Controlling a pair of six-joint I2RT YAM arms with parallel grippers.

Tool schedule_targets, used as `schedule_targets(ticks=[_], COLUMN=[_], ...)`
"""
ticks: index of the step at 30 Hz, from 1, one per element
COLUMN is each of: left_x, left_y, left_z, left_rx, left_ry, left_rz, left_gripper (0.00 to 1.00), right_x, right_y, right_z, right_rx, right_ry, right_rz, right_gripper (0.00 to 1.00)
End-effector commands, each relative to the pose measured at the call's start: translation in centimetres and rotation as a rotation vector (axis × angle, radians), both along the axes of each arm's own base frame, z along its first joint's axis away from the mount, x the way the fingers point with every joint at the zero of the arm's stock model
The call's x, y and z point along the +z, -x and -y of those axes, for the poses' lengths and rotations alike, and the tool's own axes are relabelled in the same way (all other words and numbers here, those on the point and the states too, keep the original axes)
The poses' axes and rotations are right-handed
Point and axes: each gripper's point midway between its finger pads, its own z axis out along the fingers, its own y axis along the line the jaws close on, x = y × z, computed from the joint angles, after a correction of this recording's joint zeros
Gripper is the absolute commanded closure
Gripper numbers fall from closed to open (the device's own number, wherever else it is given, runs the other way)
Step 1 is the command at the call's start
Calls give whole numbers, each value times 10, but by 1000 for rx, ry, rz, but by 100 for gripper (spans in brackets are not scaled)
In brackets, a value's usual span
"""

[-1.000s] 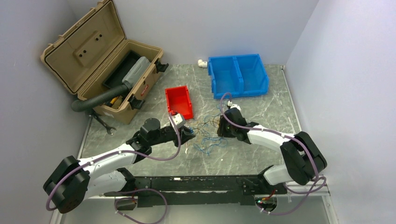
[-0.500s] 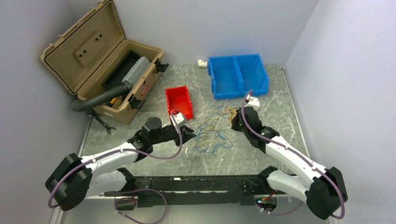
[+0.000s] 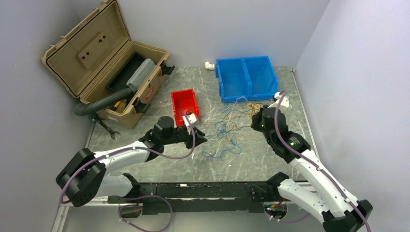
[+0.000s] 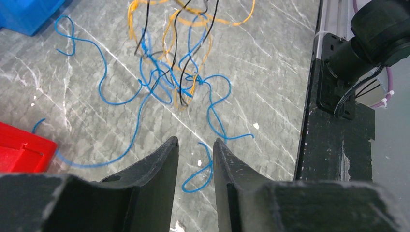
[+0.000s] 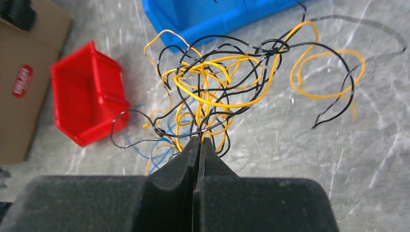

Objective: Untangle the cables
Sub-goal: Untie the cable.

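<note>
The cables (image 3: 231, 122) are a loose tangle of thin blue, yellow-orange and black wires spread over the marble table between the two grippers. My right gripper (image 3: 256, 121) is shut on a few black and yellow strands, lifted at the tangle's right end. In the right wrist view these strands (image 5: 217, 92) fan out from the closed right gripper (image 5: 199, 140). My left gripper (image 3: 203, 140) hovers at the tangle's left edge. It is open, and in the left wrist view nothing sits in the left gripper (image 4: 195, 141). A blue loop (image 4: 203, 174) lies on the table below the gap.
A red bin (image 3: 185, 105) stands just behind the left gripper. A blue two-part bin (image 3: 246, 78) stands behind the tangle. At the back left are an open tan toolbox (image 3: 104, 63), a black hose (image 3: 104, 99) and a wrench (image 3: 107, 128). A black rail (image 3: 193, 191) runs along the near edge.
The right gripper closed on strands and pulled them right and back toward the blue bin, stretching the tangle. The left gripper crept forward and right and opened slightly.
</note>
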Motion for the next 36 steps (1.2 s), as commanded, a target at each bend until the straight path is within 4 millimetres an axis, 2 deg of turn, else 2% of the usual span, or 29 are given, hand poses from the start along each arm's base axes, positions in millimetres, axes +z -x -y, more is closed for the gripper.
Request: schedule_targets(ticks=[1,4,7,12,14,16,18,25,32,36], left_x=[26,23,21,13,-1,-28,-39,-51,-69,-86], left_y=[0,-7,-12,-18,-29,-40,-38,-5,6,9], left_z=[11,6,0,-2,-3,-5,4,43,72,89], left_rx=[-37,19,66,91,140,186,137,-33,-33,-7], left_ry=[57,41,20,-14,-81,-198,-237,-287,-321,-389], left_rz=[26,28,29,16,-25,-104,-144,-136,-201,-208], left_gripper=[60,42,31,27,29,31,31,27,27,27], right_x=[37,46,50,56,57,56,52,47,40,45], right_y=[5,3,-3,-12,-15,-17,-18,-26,-26,-23], right_z=[21,25,27,24,25,27,28,36,39,42], right_rx=[-78,-106,-133,-156,-171,-187,-201,-264,-300,-304], right_ry=[7,-3,1,15,15,15,20,9,-46,-54], right_rz=[71,98,108,89,90,98,93,91,111,116], right_gripper=[100,100,100,100,100,100,100,100,100,100])
